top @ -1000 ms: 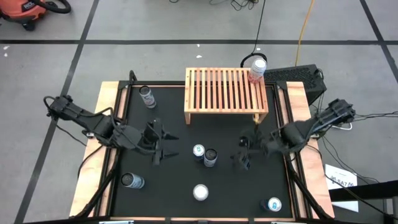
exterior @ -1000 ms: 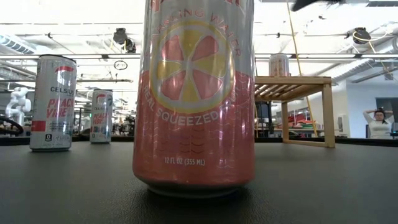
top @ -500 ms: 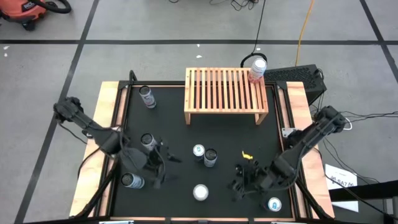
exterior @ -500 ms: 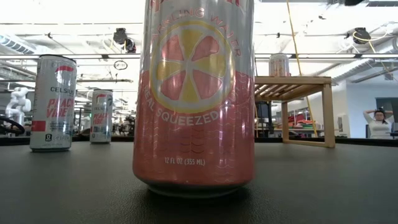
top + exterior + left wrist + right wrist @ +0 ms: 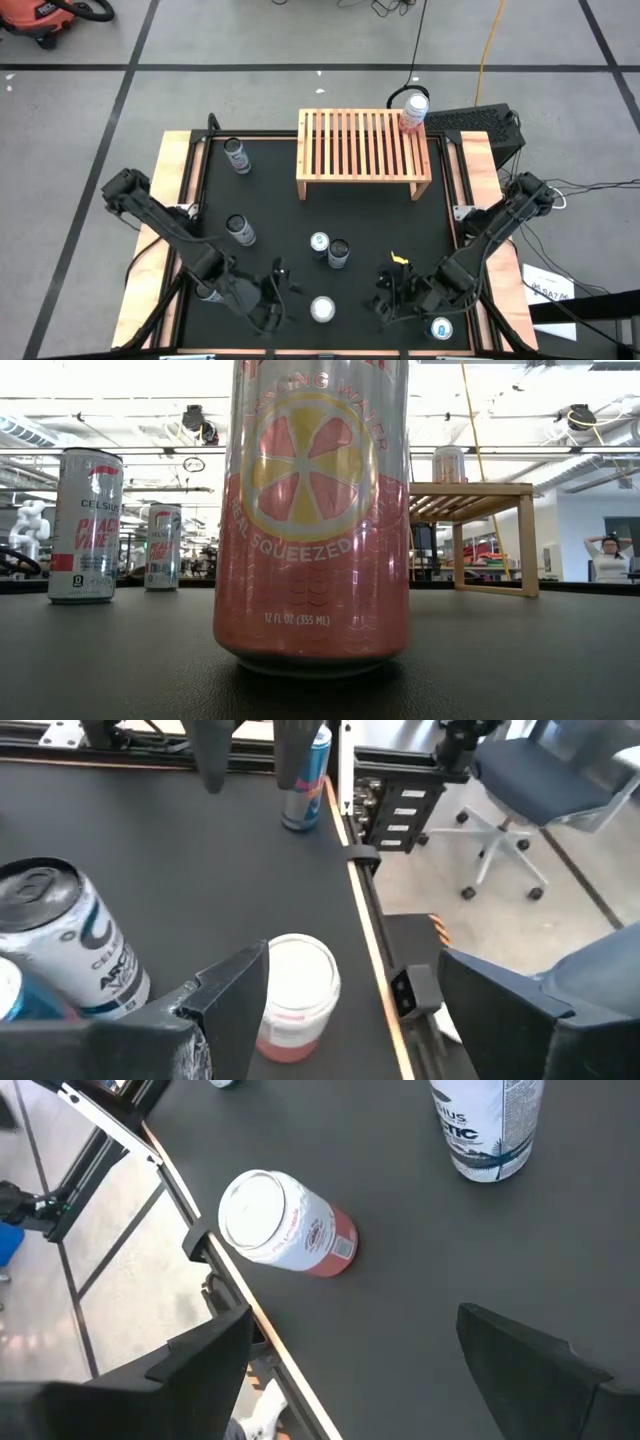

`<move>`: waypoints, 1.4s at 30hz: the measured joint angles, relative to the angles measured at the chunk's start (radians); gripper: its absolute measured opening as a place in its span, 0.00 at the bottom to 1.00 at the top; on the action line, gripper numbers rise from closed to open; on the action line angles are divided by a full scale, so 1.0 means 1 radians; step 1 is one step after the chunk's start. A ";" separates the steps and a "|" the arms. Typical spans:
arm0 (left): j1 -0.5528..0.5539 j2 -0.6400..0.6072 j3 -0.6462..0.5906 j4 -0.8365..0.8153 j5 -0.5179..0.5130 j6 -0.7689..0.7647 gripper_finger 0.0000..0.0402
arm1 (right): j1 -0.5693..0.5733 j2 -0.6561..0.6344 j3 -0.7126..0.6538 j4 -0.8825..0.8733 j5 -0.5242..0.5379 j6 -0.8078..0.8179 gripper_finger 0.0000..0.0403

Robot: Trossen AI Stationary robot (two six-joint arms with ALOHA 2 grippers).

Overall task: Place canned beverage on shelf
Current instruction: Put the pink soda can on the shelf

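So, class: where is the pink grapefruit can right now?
In the high view the pink can stands at the table's near edge, between the left end effector and right end effector.

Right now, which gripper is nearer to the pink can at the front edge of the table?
The left gripper: it is open beside the pink can. The right gripper, also open, is farther off on the can's other side.

Evenly lit from above, with soft, faint shadows. Blown-out ceiling glare behind the pink can (image 5: 312,510), sheen on it. Slightly blurred at close range in wrist views.
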 joint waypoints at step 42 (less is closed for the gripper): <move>0.099 0.295 0.000 0.123 0.118 0.140 0.97 | 0.000 0.000 0.000 -0.010 -0.004 0.014 0.83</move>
